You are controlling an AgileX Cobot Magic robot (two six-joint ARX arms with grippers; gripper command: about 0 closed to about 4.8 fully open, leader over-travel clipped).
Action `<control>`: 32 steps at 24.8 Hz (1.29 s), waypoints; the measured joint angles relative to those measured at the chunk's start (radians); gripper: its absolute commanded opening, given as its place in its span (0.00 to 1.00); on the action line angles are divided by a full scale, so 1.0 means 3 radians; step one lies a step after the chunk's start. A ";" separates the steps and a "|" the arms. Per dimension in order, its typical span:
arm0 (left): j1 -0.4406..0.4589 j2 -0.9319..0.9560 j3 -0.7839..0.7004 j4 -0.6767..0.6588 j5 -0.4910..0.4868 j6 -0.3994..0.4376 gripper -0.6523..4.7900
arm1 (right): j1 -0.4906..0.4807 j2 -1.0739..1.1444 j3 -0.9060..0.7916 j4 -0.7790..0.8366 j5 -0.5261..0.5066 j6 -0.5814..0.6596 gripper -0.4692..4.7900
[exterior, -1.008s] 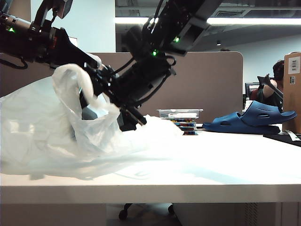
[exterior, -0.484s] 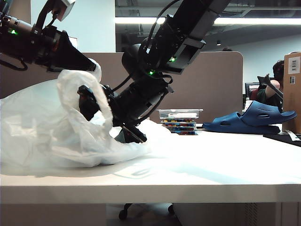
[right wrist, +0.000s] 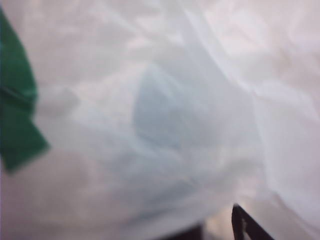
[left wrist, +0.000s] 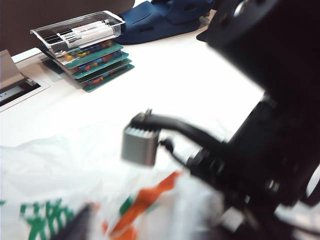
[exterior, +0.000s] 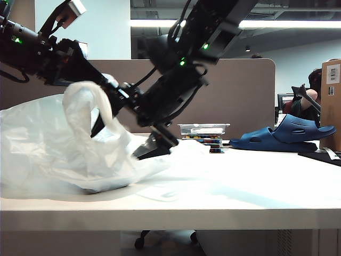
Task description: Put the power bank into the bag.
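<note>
Exterior: I count one bag (exterior: 58,149) at left on the desk (exterior: 240,186), two arms over it, left gripper (exterior: 98,120) and right gripper (exterior: 152,146) at its mouth; both jaws' state unclear. Two blue clogs sit right. Left wrist: one stack of trays (left wrist: 87,50) beyond. Right wrist: only plastic; power bank unseen.

place: office | signs: brown partition wall (exterior: 240,96); ceiling strip lights (exterior: 287,24); seated person (exterior: 311,104) at far right; white counter (exterior: 240,186)

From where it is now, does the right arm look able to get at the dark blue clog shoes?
Probably yes: the right gripper sits at the translucent white plastic bag, and bare tabletop lies between it and the clog shoes.
</note>
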 measured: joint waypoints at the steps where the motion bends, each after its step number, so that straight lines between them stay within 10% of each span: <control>1: 0.0000 0.0000 0.0000 -0.0020 0.0000 -0.0008 0.79 | -0.0031 -0.0056 0.0000 -0.0144 0.0039 -0.0061 1.00; 10: 0.0001 -0.0014 0.0000 -0.0132 0.0052 -0.0261 0.79 | -0.0177 -0.0385 -0.0001 -0.0876 0.0262 -0.0537 1.00; 18: 0.0000 -0.0131 0.0000 -0.0388 0.0923 -0.0373 0.79 | -0.0379 -0.0628 -0.0006 -0.1086 0.0434 -0.0730 1.00; 32: 0.0001 -0.0546 0.0000 -0.0394 0.0445 -0.0361 0.79 | -0.0665 -0.1049 -0.0006 -0.1294 0.0556 -0.0876 1.00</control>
